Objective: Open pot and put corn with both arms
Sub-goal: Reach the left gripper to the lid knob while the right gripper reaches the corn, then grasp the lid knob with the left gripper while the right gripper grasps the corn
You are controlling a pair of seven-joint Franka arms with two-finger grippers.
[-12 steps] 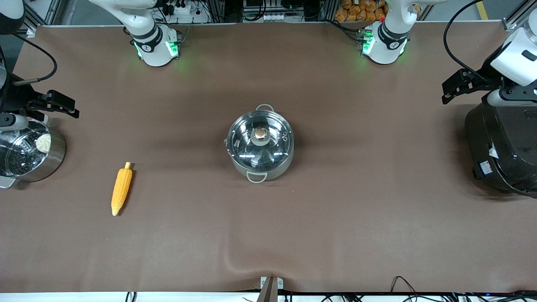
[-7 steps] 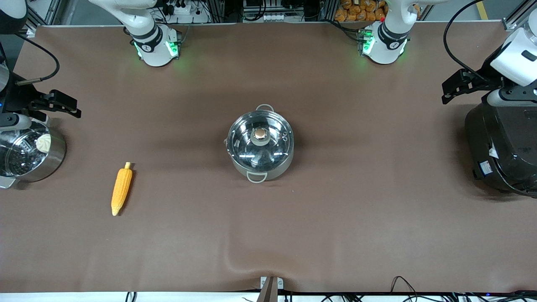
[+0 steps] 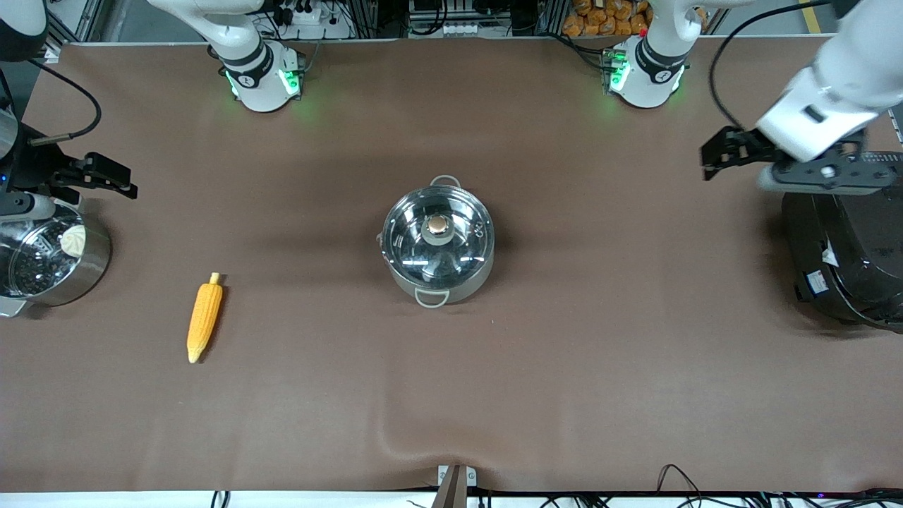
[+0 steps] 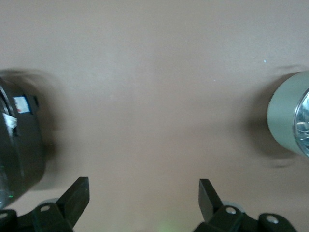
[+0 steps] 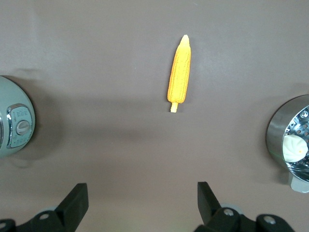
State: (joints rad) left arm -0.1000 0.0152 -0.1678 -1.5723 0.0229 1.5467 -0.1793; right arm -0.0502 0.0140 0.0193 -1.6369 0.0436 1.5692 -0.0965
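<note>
The left hand (image 3: 712, 156), fingers apart and empty, has swung from the rice cooker (image 3: 846, 261) toward the lidded pot (image 3: 437, 243). The right hand (image 3: 116, 180), also apart, waits near the steamer (image 3: 49, 257); the corn (image 3: 204, 319) lies untouched on the counter (image 3: 600, 353).

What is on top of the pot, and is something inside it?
A glass lid with a brass-coloured knob sits on the pot, closed. Through the glass only reflections and shiny steel show; whether anything lies inside cannot be told. The corn lies on the table, apart.

Brown mat (image 3: 564, 353) covers table; cables (image 3: 677, 476) along near edge; metal frame w/ power strips (image 3: 451, 21) at top.
</note>
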